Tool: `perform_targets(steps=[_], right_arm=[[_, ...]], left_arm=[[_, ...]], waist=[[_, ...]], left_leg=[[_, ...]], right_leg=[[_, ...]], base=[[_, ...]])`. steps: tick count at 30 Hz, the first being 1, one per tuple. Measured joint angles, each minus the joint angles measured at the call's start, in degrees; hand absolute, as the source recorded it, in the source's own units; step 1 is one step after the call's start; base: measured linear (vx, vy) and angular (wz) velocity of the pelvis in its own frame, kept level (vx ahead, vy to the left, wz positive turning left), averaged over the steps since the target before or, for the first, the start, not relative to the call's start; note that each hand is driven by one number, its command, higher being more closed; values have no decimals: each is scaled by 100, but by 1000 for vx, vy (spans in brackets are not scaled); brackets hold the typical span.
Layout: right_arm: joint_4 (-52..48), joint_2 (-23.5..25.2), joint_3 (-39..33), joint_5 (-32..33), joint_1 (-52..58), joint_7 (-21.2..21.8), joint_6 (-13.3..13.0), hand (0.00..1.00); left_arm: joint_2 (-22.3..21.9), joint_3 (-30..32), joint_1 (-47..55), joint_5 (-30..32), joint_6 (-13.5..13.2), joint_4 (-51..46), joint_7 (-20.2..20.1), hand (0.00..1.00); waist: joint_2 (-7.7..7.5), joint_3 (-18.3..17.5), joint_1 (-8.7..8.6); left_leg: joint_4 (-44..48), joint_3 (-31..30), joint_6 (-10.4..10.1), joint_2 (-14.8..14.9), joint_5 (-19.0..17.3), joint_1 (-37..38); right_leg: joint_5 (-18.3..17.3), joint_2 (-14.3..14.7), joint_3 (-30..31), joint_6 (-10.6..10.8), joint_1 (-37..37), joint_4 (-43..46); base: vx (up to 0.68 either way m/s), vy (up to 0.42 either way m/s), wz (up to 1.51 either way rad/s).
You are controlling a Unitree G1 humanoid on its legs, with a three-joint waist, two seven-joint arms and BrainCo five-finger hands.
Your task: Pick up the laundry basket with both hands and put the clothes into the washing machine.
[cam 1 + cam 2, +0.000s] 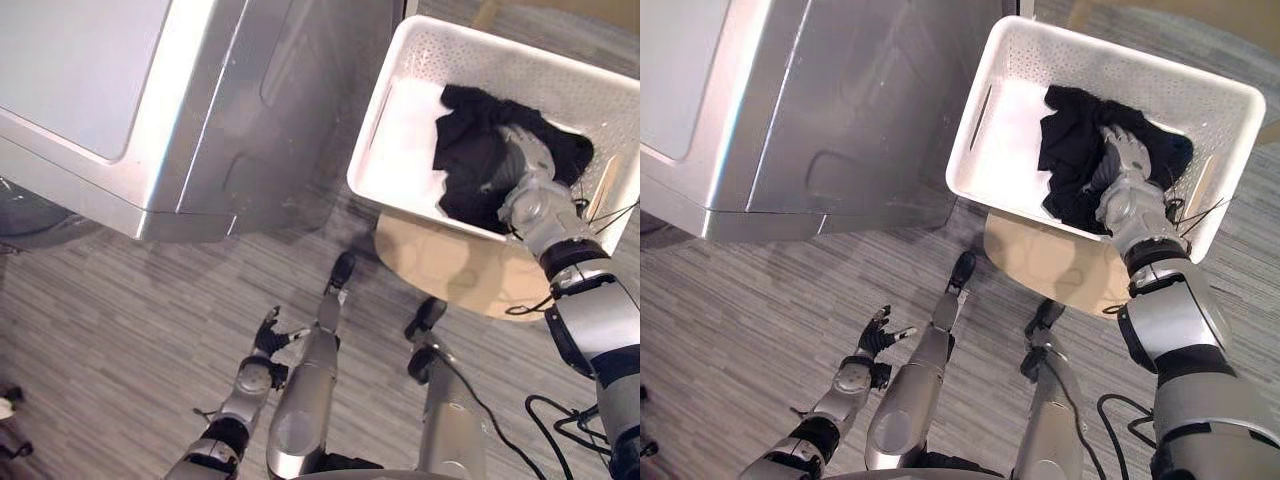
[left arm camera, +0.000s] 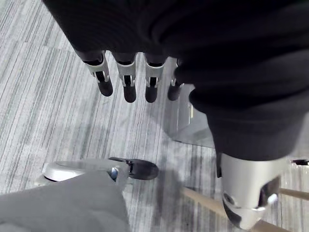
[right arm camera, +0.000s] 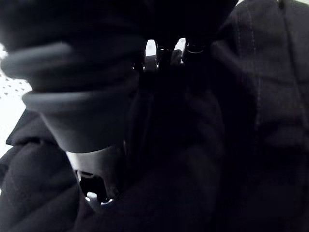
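laundry basket (image 1: 1002,135) sits far right on a round worktop (image 1: 1050,265); our right hand (image 1: 1125,160) lies on its black clothes (image 1: 1065,165), and we cannot tell its grip; left hand (image 1: 875,338) hangs released, near left.

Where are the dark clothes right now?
The dark clothes lie in the white laundry basket at the upper right of both eye views, just right of the washing machine, with the robot's right hand on them.
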Motion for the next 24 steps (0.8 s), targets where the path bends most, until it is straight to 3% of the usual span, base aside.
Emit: perform_targets(steps=[4, 10, 14, 18, 24], right_arm=[[-112, -101, 122, 68, -65, -16, 25, 100], [-396, -72, 76, 770, -79, 218, -26, 100], [-915, 170, -283, 1205, 250, 371, -13, 100], [-2218, 337, -944, 1805, 619, 308, -132, 100], [-3558, 1194, -1836, 2961, 1692, 187, -445, 100]], left_arm=[[-140, -147, -10, -124, -87, -119, -4, 0], [-179, -155, -19, -123, -85, -118, -10, 0], [-128, -140, -19, -121, -66, -131, -16, 0], [-63, -64, 29, -107, 11, -149, -19, 0], [119, 159, 281, -77, 48, -142, -131, 0]], waist=[[-8, 5, -1], [-50, 32, -10], [-101, 70, -49], [-120, 77, -261], [-414, -109, -487]], left_leg=[[-1, 9, -3, -83, -2, -4], [0, 29, -44, -43, 32, 106], [-4, 85, -45, 26, 31, 476], [-8, 171, -25, 69, -23, 858], [-9, 375, 122, 123, -175, 1224]], right_leg=[[-249, -132, 157, 6, -174, 411], [-272, -87, 236, -14, -131, 459], [-239, 29, 264, -57, 320, 255], [-181, 101, 296, -24, 766, 24], [-63, 241, 447, 123, 1232, -422]], base=[[8, -72, 13], [-6, -94, -5], [2, -83, -2], [-33, -49, -6], [-11, -18, -13]])
